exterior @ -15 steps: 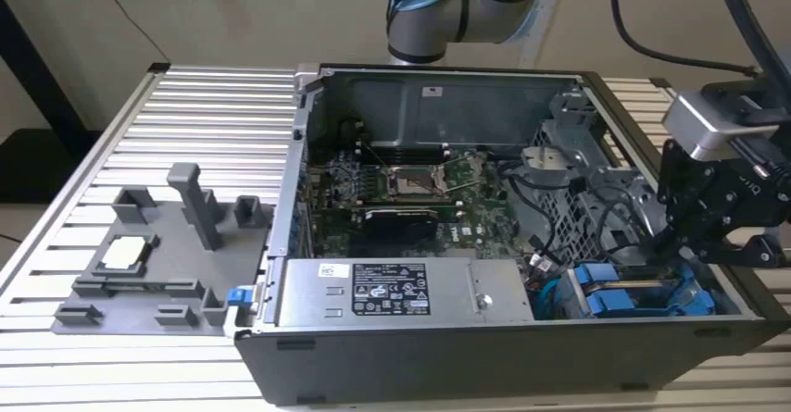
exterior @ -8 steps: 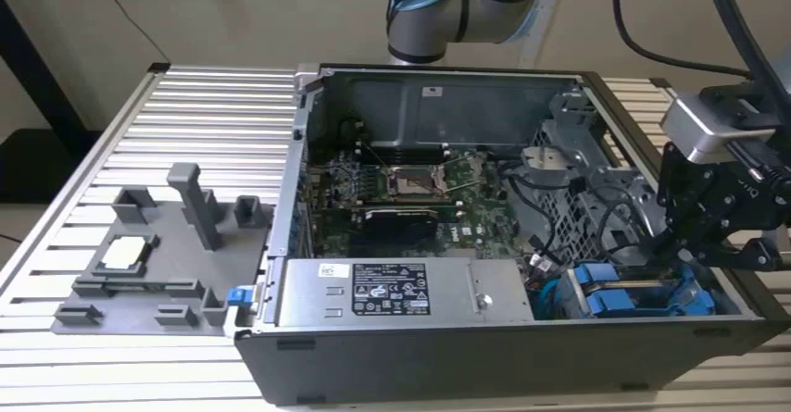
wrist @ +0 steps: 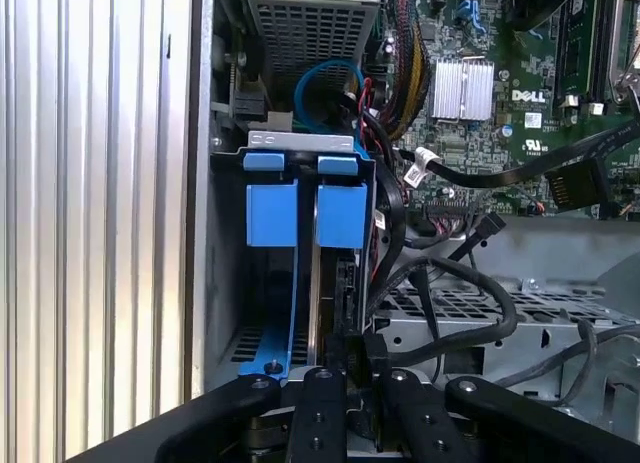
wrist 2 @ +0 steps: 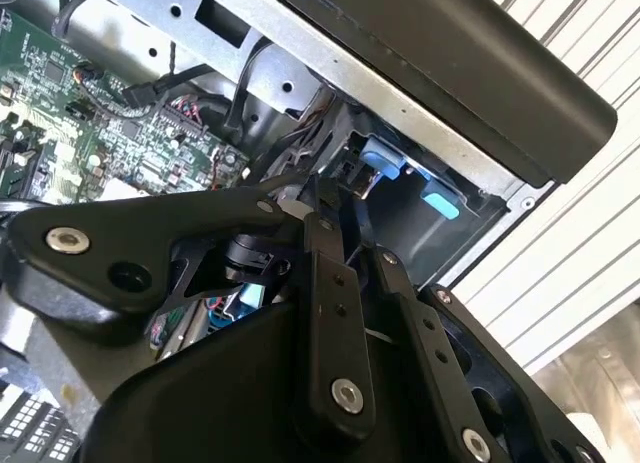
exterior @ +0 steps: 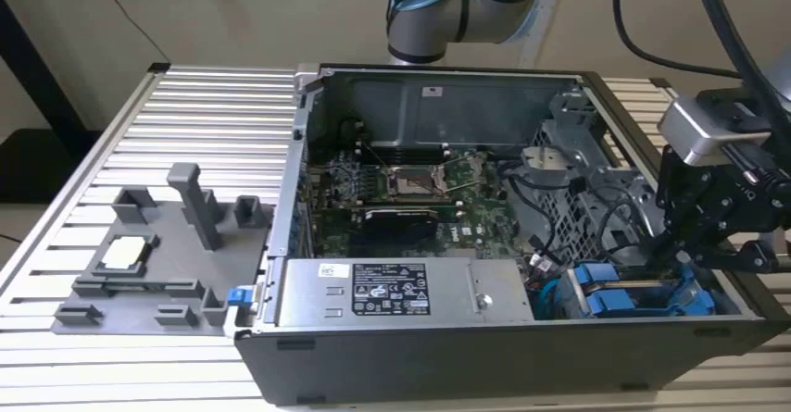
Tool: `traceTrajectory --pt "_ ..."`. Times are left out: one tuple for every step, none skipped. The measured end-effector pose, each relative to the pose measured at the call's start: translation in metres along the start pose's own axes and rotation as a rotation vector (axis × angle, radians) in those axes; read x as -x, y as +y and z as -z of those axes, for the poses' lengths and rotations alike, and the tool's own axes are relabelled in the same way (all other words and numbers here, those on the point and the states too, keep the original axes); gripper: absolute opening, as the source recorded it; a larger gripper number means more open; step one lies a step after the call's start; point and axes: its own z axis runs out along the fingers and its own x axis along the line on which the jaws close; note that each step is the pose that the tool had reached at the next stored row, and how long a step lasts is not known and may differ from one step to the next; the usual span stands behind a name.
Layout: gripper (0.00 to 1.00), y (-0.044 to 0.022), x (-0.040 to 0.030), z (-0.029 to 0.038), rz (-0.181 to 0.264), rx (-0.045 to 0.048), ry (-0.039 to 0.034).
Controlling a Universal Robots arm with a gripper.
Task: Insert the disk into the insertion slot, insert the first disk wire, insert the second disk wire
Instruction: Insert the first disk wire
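The disk (wrist: pixel 318 283) stands on edge in the insertion slot (wrist: pixel 228 283), with its blue carrier tabs (wrist: pixel 340 215) at one end; in the exterior view the blue carriers (exterior: pixel 624 293) sit in the case's near corner at the exterior view's right. My gripper (wrist: pixel 352 368) hangs over the disk's other end, and its fingers (wrist: pixel 322 403) stand close together on a black wire connector (wrist: pixel 368 345). The connector's cable loops away over the perforated cage. The second wrist view has the gripper (wrist 2: pixel 328 198) just short of the blue tabs (wrist 2: pixel 385 165). In the exterior view the gripper (exterior: pixel 687 256) reaches down into the bay.
The open computer case (exterior: pixel 495 356) holds a motherboard (exterior: pixel 408 190), a power supply (exterior: pixel 395 292) and a perforated grey cage (wrist: pixel 480 313) with loose black cables (wrist: pixel 470 283). A grey fixture plate (exterior: pixel 148 255) lies at the exterior view's left on the slatted table (exterior: pixel 210 106).
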Motion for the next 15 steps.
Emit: traceTrajectory --pt "0.19 -0.0001 0.0 -0.0004 0.0 0.0 -0.0001" --pt "0.19 -0.0002 0.0 -0.0008 0.0 0.0 0.0" --pt "0.19 -0.0002 0.0 -0.0011 0.0 0.0 0.0" --pt "0.19 -0.0005 -0.0001 -0.0015 0.0 0.0 0.0001" --pt "0.19 -0.0009 -0.0001 -0.0018 0.0 -0.0001 0.0001" --pt "0.19 -0.001 -0.0001 -0.0022 0.0 -0.0002 0.0" --pt "0.19 -0.001 -0.0001 -0.0027 0.0 0.0 -0.0002" --pt "0.19 -0.0009 -0.0001 -0.0035 0.0 0.0 -0.0003" --pt "0.19 -0.0009 -0.0002 -0.0042 0.0 0.0 -0.0003" --pt "0.19 -0.001 -0.0002 -0.005 0.0 -0.0001 0.0" --pt "0.19 -0.001 -0.0002 -0.0061 0.0 0.0 0.0" --pt "0.19 -0.001 -0.0003 -0.0074 -0.001 0.0 0.0002" --pt "0.19 -0.0009 -0.0004 -0.0084 -0.001 0.0 0.0009" --pt "0.19 -0.001 -0.0004 -0.009 -0.001 0.0 0.0011" --pt "0.19 -0.0009 -0.0004 -0.0092 -0.001 0.0 0.0009"
